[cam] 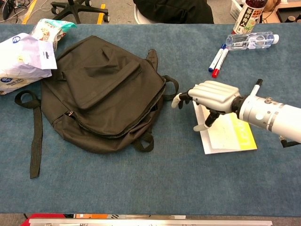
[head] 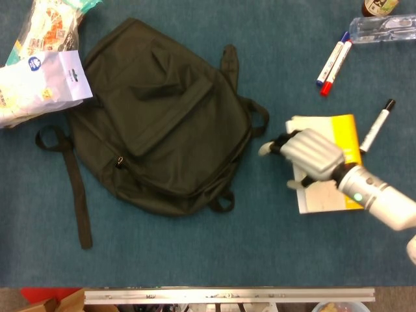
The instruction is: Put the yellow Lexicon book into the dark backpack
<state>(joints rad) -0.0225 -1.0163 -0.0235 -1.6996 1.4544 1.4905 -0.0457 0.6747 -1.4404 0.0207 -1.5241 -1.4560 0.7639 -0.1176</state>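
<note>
Blue-carpeted table (head: 195, 260) underneath everything. Dark backpack (head: 162, 117) flat on it, left of centre, zipped flap up, one long strap (head: 78, 195) trailing off toward the near left. White plastic bag (head: 39, 71) at the far left corner, touching the backpack's edge.

Right of the backpack and apart from it — the yellow Lexicon book (head: 328, 162), flat on the table, pale page side up with a yellow band along its right edge, near corner poking out below the wrist. Not in the backpack yet.

Right robot hand (head: 307, 156) over the book's left half, palm down, fingers (cam: 181, 100) curled forward past the book's left edge toward the backpack, thumb (cam: 201, 126) dropped down at the page. Nothing seen gripped; whether the palm presses the cover — cannot tell. Left robot hand in neither view.

Black marker (head: 378, 125) just beside the book's right edge. Blue and red markers (head: 333, 60) side by side further back, clear bottle (head: 383, 27) lying beyond them.
</note>
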